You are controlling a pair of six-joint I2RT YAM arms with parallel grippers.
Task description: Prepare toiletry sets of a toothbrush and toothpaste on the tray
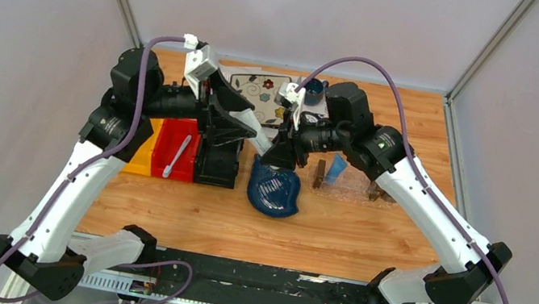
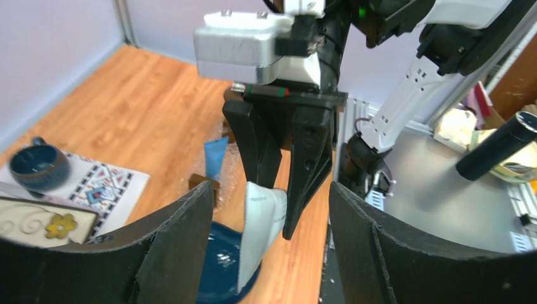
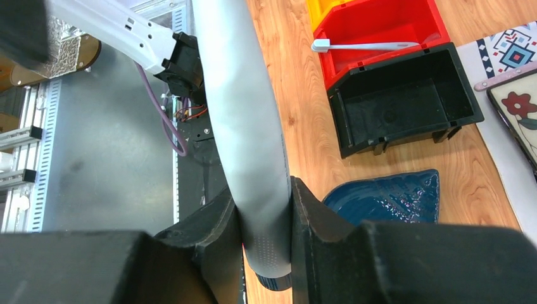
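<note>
— How was the white tube [image 3: 247, 126] held?
— It was clamped between the fingers of the right gripper [image 3: 265, 215], above the blue dish [image 1: 275, 190]. The left gripper [image 2: 269, 202] was spread wide on either side of it, with nothing grasped.
— And the rest?
— The blue tube [image 1: 336, 167] was seen on the tray [image 1: 350, 191]. The toothbrush [image 1: 177, 155] was seen lying in the red bin [image 1: 166, 140].

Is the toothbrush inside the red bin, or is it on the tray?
In the red bin: the toothbrush lies slanted inside it, apart from the tray on the right.
</note>
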